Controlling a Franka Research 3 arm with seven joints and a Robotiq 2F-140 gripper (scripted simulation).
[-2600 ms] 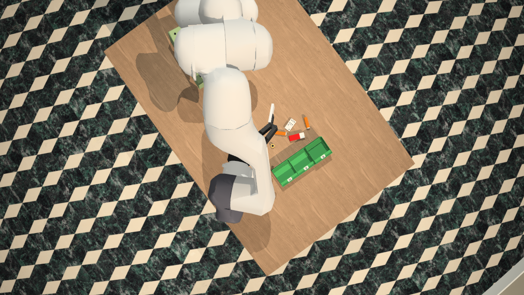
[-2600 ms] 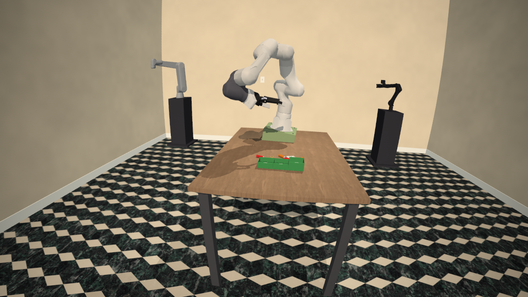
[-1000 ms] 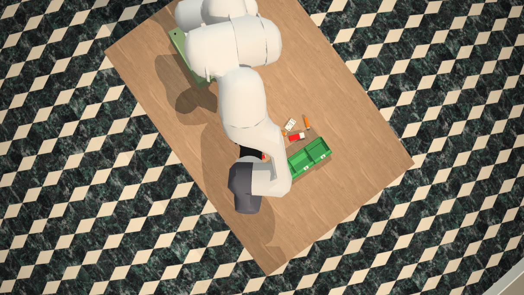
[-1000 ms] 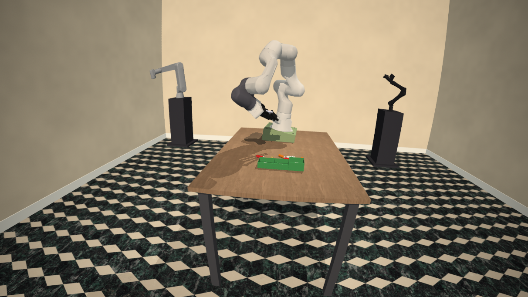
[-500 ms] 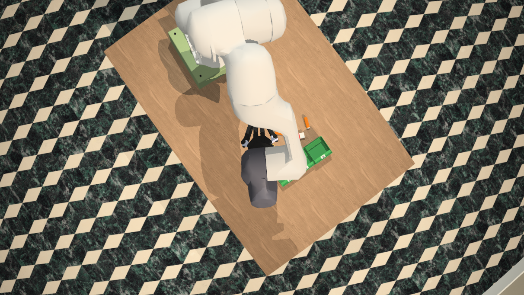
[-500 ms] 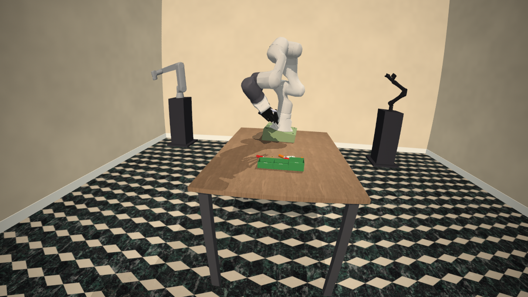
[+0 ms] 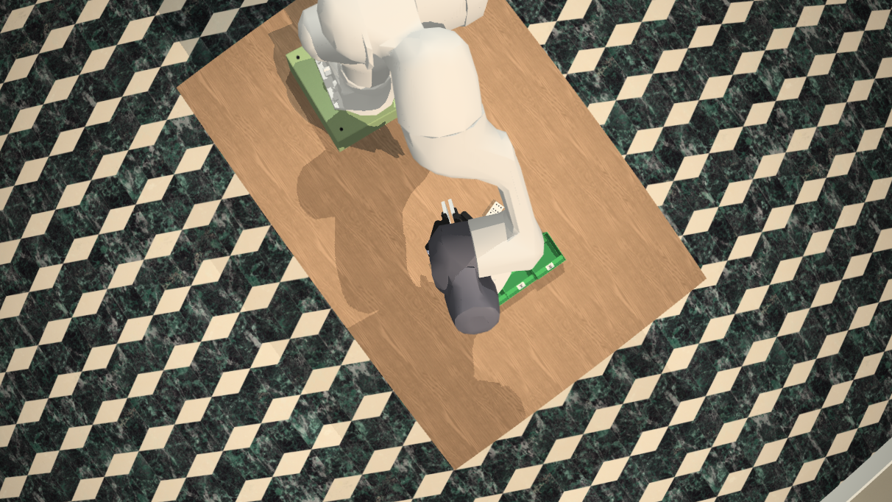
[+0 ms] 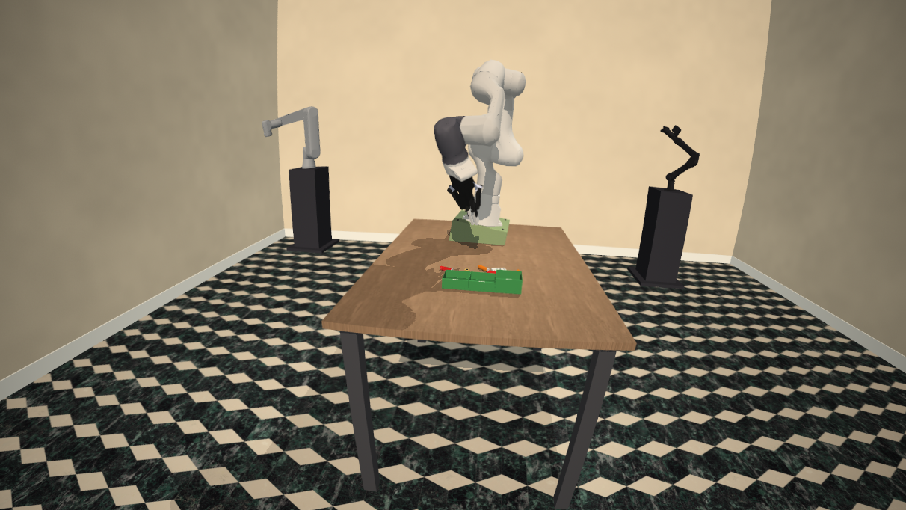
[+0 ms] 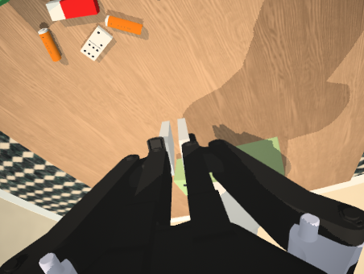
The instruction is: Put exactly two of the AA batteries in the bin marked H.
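Carrying everything, the wooden tabletop [image 7: 611, 205] [image 8: 507, 317] [image 9: 80, 101] is spreading beneath the white arm [image 7: 436, 87] [image 8: 494, 126], whose green base [image 7: 311, 99] [image 8: 481, 235] [image 9: 262, 149] is sitting at the far end in the exterior view. The green bin row [image 7: 523, 274] [image 8: 481, 282] [image 9: 3, 2] is standing on the tabletop; its labels are appearing too small for reading the letters. The black gripper [image 7: 447, 202] [image 8: 471, 215] [image 9: 175, 132] is hanging above the tabletop, its jaws pressing nearly together, pinching nothing and leaving a narrow gap. One orange battery [image 8: 483, 268] [image 9: 124, 25] and a second orange battery [image 9: 50, 45] are lying on the tabletop, well apart from the jaws, beyond the fingertips and towards the wrist view's upper left. The red-and-white block [image 9: 72, 9] is lying near them, and the white domino [image 7: 495, 207] [image 9: 97, 43] is resting between them. The wrist view is showing both batteries, while the arm is hiding them in the top view. The exterior view is revealing a small red piece [image 8: 445, 268] behind the bins, too small for identifying.
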